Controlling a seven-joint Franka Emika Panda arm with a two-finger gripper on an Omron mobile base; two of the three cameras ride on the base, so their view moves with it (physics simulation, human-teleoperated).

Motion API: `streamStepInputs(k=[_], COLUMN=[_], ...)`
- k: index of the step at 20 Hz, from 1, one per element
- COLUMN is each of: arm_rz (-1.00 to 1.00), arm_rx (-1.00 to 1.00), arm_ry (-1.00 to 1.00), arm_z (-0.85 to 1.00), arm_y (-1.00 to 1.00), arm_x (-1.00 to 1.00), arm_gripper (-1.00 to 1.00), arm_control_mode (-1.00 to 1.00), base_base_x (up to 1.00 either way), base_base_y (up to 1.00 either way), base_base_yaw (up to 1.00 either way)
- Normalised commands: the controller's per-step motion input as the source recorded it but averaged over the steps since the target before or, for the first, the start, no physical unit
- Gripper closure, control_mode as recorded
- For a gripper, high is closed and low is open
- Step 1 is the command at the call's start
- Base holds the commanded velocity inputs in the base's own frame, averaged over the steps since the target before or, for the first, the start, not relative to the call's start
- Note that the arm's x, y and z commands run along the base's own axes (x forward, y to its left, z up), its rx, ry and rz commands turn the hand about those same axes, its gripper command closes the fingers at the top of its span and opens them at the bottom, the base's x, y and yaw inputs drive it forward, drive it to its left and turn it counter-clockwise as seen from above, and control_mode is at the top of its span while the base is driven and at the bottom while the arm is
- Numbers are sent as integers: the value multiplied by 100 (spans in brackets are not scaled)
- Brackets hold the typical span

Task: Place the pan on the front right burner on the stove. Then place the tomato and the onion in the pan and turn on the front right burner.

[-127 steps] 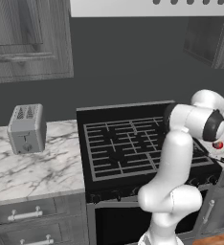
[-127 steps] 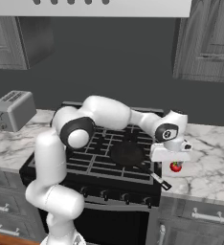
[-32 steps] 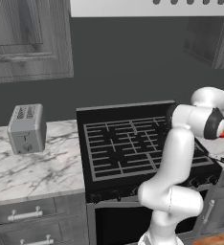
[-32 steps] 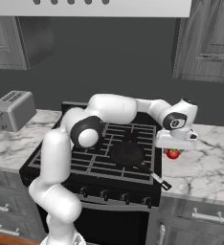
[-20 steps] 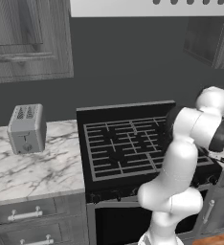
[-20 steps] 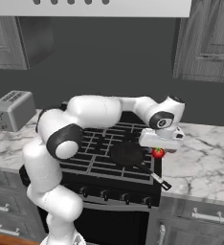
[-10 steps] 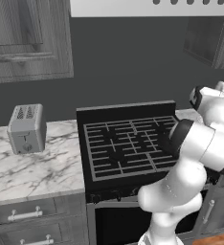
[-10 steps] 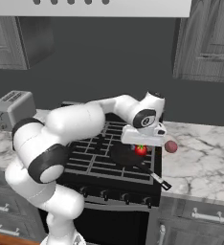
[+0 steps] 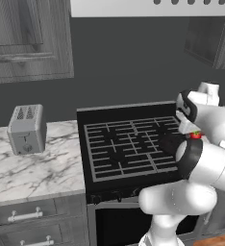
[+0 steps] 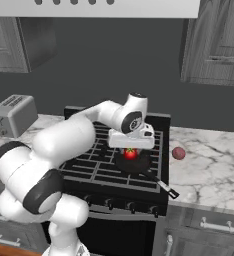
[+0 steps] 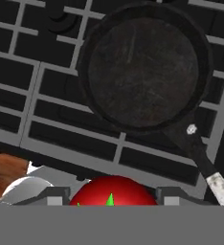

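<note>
Gripping the tomato (image 10: 131, 153), gripper (image 10: 131, 149) hangs over pan (image 10: 134, 163); round, glossy, likely slippery: hold its middle.

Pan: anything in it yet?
Empty. The hand view shows the pan with a bare black bottom; the tomato hangs above it, between the gripper fingers.

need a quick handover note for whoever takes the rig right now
Hand: shut on the tomato, held above the pan.
Pan: on the front right burner of the stove, nothing in it, handle toward the front right.
Onion: on the counter right of the stove.
Done: pan placed, tomato picked up.
Left: drop tomato in pan, fetch onion, turn on the burner.
</note>
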Motion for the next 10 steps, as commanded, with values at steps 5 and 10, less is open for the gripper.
streamStepInputs(k=[5,10], arm_rz=[-7,-9], arm_rx=[0,0], arm_ry=[0,0], arm_z=[0,0], arm_y=[30,18], arm_x=[46,60], arm_gripper=[100,100], arm_control_mode=[-100,-100], base_base_x=[0,0], base_base_y=[0,0], base_base_yaw=[0,0])
